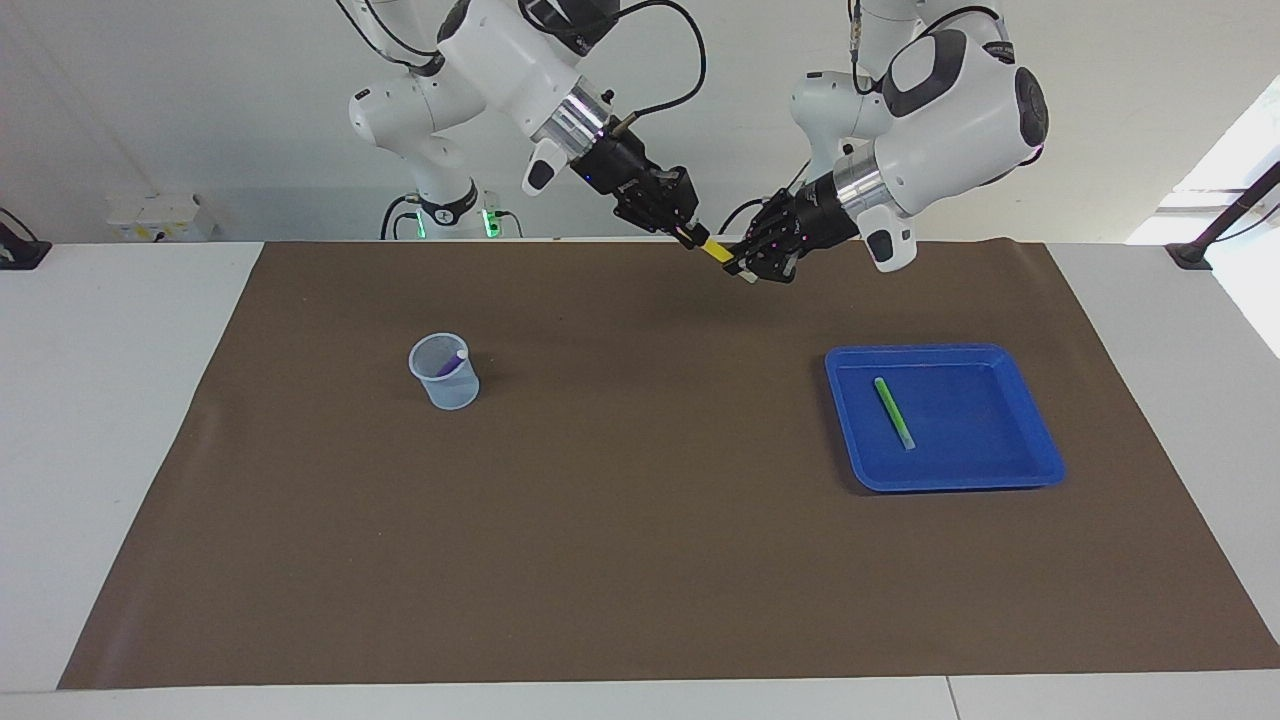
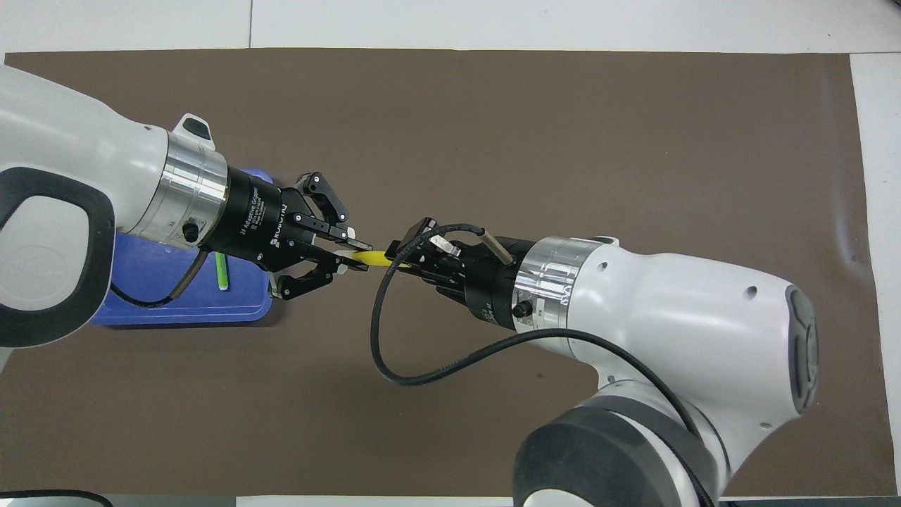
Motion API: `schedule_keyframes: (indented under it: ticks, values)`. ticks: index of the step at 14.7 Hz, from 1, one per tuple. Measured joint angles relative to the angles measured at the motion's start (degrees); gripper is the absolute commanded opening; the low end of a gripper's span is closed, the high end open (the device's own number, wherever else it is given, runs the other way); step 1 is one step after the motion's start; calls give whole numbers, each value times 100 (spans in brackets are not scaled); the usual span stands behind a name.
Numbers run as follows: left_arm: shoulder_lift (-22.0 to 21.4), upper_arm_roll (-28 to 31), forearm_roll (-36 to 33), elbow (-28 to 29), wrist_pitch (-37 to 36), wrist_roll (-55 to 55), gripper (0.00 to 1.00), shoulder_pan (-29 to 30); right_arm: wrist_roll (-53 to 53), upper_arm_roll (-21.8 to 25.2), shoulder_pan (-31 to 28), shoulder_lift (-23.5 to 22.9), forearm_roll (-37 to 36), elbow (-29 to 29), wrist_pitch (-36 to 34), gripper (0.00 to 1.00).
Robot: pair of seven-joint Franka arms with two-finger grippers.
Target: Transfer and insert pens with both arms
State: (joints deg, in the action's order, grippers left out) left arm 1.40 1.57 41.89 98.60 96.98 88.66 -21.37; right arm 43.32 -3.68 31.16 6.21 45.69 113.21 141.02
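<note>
Mid-handover, up in the air over the middle of the brown mat [image 1: 640,560]: left end effector [image 1: 748,268] clamped on one end of the yellow pen [image 1: 716,250], right end effector [image 1: 692,236] closed on the other end, only a short yellow stretch showing between the two. To do this well: confirm a firm hold on the right side before loosening the left, release by opening wide without sliding along the barrel, back the left arm straight away along the pen's axis, then carry with the right arm to over the clear cup [image 1: 445,372] and tip the pen upright before lowering. Worth watching: any twist while both ends are pinched, likely to skew the pen. Count: three pens, namely one yellow held aloft, one purple pen [image 1: 450,365] leaning in the cup, one green pen [image 1: 893,411] lying in the blue tray [image 1: 1030,470]; one cup; one tray; two arms; one mat on the white bench [image 1: 120,400].
</note>
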Motion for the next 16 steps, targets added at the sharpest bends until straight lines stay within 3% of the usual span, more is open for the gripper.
schedule_keyframes:
  ticks: [1, 2, 6, 9, 12, 16]
  values:
    - [0, 0, 0, 0, 0, 0, 0, 0, -1, 0, 0, 0, 0, 0, -1, 0]
    - [-1, 0, 0, 1, 0, 0, 99, 0, -2, 0, 0, 0, 0, 0, -4, 0]
    - [-16, 7, 4, 1, 130, -2, 100, 0, -168, 5, -7, 0, -53, -4, -183, 0]
    - [-52, 51, 4, 1, 224, -116, 100, 14, -760, 14, -257, -1, -797, -106, -1027, 0]
    - [-71, 89, -1, 37, 211, -1068, 100, 285, -2171, 43, -849, 1, -1526, -427, -2198, 0]
    - [-175, 114, -581, 359, 171, -2833, 100, 694, -4154, 74, -1478, -1, -2976, -566, -2942, 0]
